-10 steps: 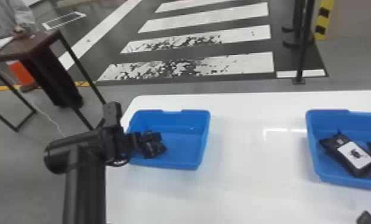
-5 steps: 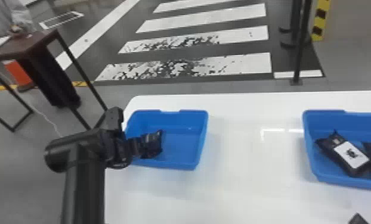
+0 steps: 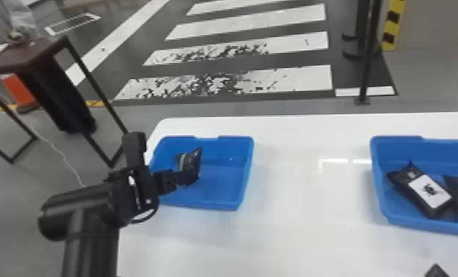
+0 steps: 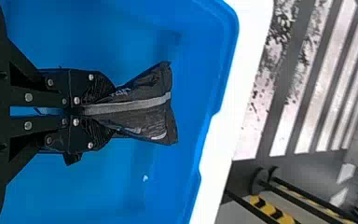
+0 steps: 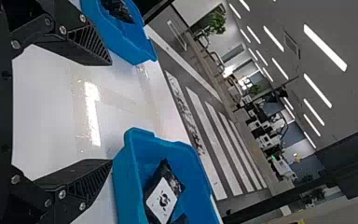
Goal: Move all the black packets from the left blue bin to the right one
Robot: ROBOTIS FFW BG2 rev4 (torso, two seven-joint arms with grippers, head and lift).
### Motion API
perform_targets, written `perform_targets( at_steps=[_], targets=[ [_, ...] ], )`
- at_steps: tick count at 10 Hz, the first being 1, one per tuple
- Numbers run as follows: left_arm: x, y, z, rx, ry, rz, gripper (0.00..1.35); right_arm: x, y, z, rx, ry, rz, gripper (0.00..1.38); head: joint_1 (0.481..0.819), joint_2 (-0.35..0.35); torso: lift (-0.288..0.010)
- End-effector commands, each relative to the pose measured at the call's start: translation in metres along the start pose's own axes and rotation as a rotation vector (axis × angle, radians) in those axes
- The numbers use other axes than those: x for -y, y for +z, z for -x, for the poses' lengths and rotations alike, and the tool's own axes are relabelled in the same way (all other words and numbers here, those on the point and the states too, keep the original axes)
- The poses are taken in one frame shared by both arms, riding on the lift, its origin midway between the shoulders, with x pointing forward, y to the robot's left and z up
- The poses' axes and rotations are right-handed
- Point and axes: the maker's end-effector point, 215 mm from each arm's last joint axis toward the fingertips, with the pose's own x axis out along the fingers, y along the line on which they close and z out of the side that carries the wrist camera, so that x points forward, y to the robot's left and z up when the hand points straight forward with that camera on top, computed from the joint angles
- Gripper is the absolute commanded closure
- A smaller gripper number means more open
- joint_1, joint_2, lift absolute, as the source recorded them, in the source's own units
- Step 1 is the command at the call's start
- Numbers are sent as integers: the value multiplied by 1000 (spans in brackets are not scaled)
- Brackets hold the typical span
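Black packet [image 3: 190, 164] juts from the clamped jaws of the left gripper [image 3: 180, 178].

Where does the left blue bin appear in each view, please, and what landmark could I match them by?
Head view: the left bin is left of centre.
Left wrist view: its rim lies beyond the left gripper.
Right wrist view: its wall shows at the picture's edge, near one finger of the right gripper.
Shared landmark: the striped crossing on the floor.
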Motion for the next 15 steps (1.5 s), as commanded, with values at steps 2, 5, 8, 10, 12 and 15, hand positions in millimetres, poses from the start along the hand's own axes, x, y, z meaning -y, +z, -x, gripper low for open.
perform_targets(
  at_steps=[2,5,8,10,12,15],
  targets=[
    [62,25,41,186,-154,-77,1202,-5,7,-6,11,26,6,308,695,307,-140],
    [177,27,87,299,-382,-209,1202,-22,29,-25,44,121,9,308,695,201,-140],
    [245,-6,104,267,-546,-193,1202,-47,50,-46,59,216,1,308,695,107,-140],
    [294,-27,112,225,-665,-185,1202,-76,58,-68,62,313,-43,311,695,60,-140],
    [337,-48,122,173,-768,-186,1202,-87,61,-85,55,366,-59,314,695,33,-140],
    [374,-65,136,129,-867,-170,1202,-83,76,-108,71,387,-39,314,695,-37,-140]
  ],
)
